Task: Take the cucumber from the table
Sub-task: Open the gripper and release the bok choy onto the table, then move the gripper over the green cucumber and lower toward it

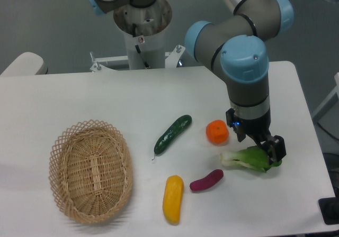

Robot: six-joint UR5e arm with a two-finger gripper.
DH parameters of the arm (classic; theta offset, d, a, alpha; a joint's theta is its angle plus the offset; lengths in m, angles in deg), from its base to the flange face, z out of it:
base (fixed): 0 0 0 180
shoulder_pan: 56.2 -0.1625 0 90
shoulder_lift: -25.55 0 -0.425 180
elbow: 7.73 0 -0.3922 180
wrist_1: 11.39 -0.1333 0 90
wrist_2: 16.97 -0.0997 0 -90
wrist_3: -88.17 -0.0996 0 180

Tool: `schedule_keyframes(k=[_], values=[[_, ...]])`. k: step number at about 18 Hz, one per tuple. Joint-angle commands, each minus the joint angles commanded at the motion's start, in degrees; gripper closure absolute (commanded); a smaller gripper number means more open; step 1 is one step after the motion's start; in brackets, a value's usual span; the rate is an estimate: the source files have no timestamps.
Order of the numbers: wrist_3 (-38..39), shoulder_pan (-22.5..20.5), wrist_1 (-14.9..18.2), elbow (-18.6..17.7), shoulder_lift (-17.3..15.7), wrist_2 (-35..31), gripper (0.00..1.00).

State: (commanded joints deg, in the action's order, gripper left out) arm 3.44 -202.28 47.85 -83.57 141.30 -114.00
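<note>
Five vegetables and fruits lie on the white worktop (79, 97), and the cucumber (172, 134) is near the middle of it, lying at a slant with its thin stem end pointing down and to the left; it touches nothing, with the orange fruit (217, 132) near its upper end and the yellow vegetable (173, 198) further below. The claw (263, 145) is high at the right side, well above the leafy bok choy (252, 158) and well apart from the cucumber; I cannot tell how far it is open, or whether it has hold of anything, because the wrist covers most of it. To do this step well, I think the arm should stay high at first, travel left past the orange fruit, and turn the claw so the fingers close across the narrow body of the cucumber, near its middle; a grip at the stem tip would probably slip. The purple piece (206, 180) and the woven basket (91, 170) are out of this path. The arm's upper part is cut off by the top edge.
</note>
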Motion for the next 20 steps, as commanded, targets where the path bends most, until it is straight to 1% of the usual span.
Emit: schedule_keyframes(k=[6,9,10,13,17,20], values=[[0.1,0.3,-0.2,-0.3,0.1,0.4,0.0],[0.6,0.2,-0.9,-2.3,-0.1,2.4,0.0],[1.0,0.2,-1.0,-2.2,-0.1,3.2,0.0],[6.9,0.4,-1.2,-3.2,-0.1,3.6,0.0],[10.3,1.0,-0.7,-3.5,0.1,4.0,0.0],[17.1,2.5,-0.6,-5.9,-0.2,3.9,0.0]])
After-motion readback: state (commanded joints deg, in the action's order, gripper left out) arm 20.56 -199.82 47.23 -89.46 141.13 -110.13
